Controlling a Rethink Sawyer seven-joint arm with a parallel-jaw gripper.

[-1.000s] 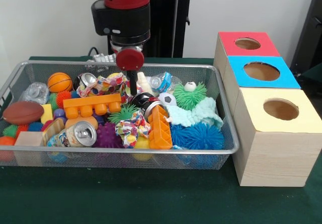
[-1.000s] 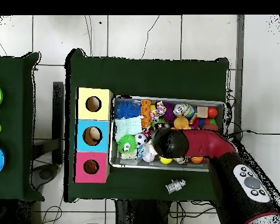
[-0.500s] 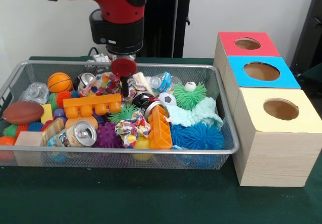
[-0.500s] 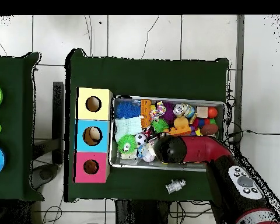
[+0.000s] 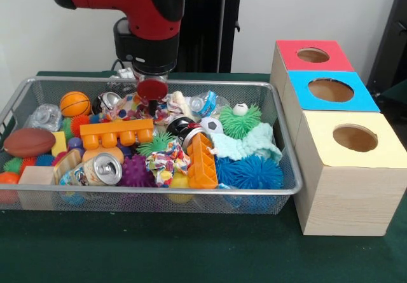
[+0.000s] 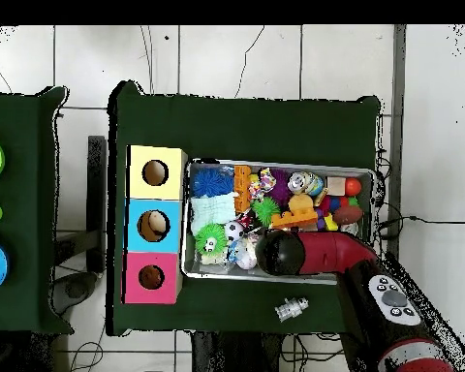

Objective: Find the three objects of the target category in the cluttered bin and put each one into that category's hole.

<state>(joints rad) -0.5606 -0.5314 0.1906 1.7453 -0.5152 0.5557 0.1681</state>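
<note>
The wire-mesh bin [image 5: 159, 191] stands on the green table, full of mixed toys; it also shows in the overhead view [image 6: 275, 162]. My gripper [image 5: 153, 105] is low in the clutter at the bin's back, by a spotted cloth [image 5: 130, 107]. In the overhead view the arm covers the gripper [image 6: 280, 252] and the bin's robot side. A rounded yellow thing [image 5: 180, 180] shows partly at the front wall, under a patterned cloth; I cannot tell what it is. No yellow duckling is plainly in view. Whether the gripper holds anything is hidden.
Three wooden boxes with holes stand right of the bin: red-topped [image 5: 313, 54], blue-topped [image 5: 331, 90], yellow-topped [image 5: 355, 137]. In the bin lie orange blocks [image 5: 117, 132], a can [image 5: 102, 168], a football [image 5: 28, 142] and spiky balls [image 5: 249, 172]. A small metal thing [image 6: 292, 309] lies outside the bin.
The gripper has moved from the bin's middle toward its robot side and slightly left in the front view. The orange blocks now show in the overhead view.
</note>
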